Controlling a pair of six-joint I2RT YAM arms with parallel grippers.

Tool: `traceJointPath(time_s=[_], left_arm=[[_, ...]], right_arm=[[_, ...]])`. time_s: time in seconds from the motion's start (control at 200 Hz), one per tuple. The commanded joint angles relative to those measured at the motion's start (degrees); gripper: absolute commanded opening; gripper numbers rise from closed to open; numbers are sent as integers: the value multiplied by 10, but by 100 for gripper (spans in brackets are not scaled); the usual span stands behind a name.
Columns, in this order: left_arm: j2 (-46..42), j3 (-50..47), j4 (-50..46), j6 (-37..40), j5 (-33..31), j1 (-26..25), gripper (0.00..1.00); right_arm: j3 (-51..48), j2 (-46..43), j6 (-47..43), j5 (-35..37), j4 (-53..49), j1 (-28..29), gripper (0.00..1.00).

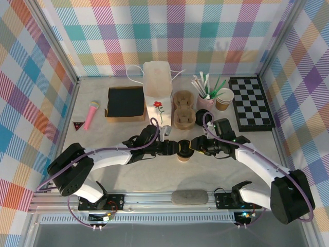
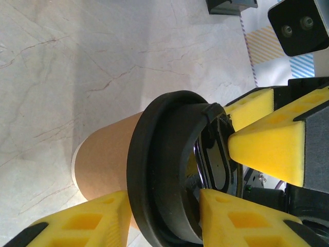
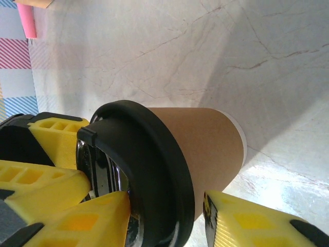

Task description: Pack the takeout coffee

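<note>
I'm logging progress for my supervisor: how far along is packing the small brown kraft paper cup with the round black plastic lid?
Done: the round black plastic lid sits on the small brown kraft paper cup.
In hand: the left gripper and right gripper both bracket the lid mid-table. I can't confirm a firm grip.
Left: the cup is not yet in the brown two-cup carrier or the white paper bag behind.

I had a bright, evenly lit overhead view with crisp colours and only soft shadows on the surface [image 1: 133, 177]. In the wrist views the cup [image 2: 103, 159] threw a broad grey shadow. Glare whitened the surface beside it, the lid [image 3: 154, 170] showed a dull sheen, and the yellow fingers [image 2: 262, 149] nearest the lens looked slightly soft.
</note>
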Motion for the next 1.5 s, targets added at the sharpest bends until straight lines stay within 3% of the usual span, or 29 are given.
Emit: traceJointPath(time_s=[0.0, 0.725, 1.165, 1.495], left_arm=[[38, -27, -54, 1, -8, -4, 39], [69, -47, -49, 7, -19, -4, 40], [80, -52, -41, 6, -23, -4, 43], [89, -60, -28, 3, -27, 0, 43]], right_arm=[[8, 16, -12, 20, -21, 7, 43], [-53, 59, 12, 118, -25, 6, 34], [-88, 72, 37, 149, -15, 6, 39], [-88, 70, 58, 209, -46, 6, 43]])
